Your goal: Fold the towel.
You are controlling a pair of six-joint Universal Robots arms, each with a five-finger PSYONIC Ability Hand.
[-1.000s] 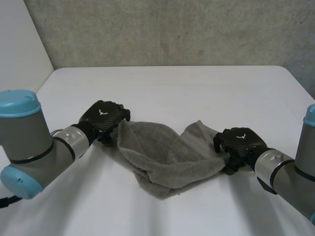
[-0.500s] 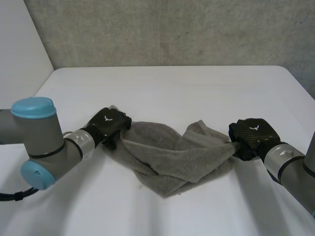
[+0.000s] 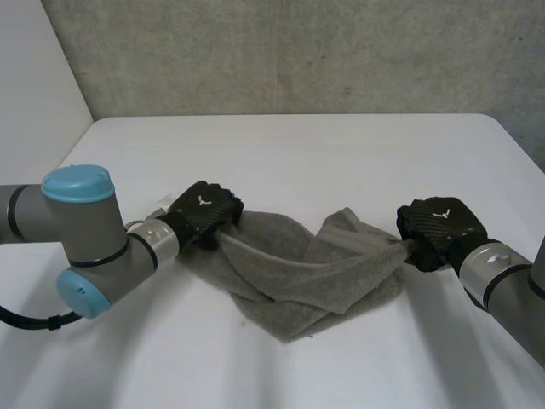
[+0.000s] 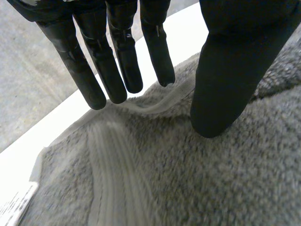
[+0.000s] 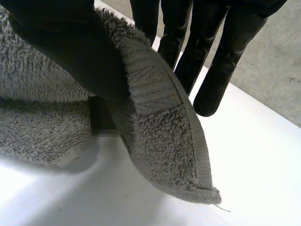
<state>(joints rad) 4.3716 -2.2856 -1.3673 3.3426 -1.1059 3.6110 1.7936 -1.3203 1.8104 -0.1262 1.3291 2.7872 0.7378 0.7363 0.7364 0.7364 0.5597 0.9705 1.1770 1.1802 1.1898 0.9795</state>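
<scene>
The towel point(image 3: 306, 277) is pulled tighter than it was a second ago. The left hand point(image 3: 204, 213) has slid in toward the middle of the table point(image 3: 298, 145). The right hand point(image 3: 436, 226) has gone a little out and away from the robot. Now a straight ridge of cloth runs from one hand to the other.

The grey towel is near the front middle of the white table. Its top edge is up in the air between the hands. The rest hangs down in a crumpled bunch and lies on the table.

Each hand holds one end of the top edge. The left hand has its thumb point(image 4: 221, 89) pressed on the fluffy side, with its straight fingers behind the hem, so it pinches the towel. The right hand does the same, with the hem squeezed between its thumb point(image 5: 61, 42) and fingers point(image 5: 221, 70).

I think the job now is to spread the towel flat before folding it. To do that well, both hands should keep pinching. They should pull apart gently and evenly and stay level. Pull too hard and a corner may slip out. The bunch in the middle still needs to open.
</scene>
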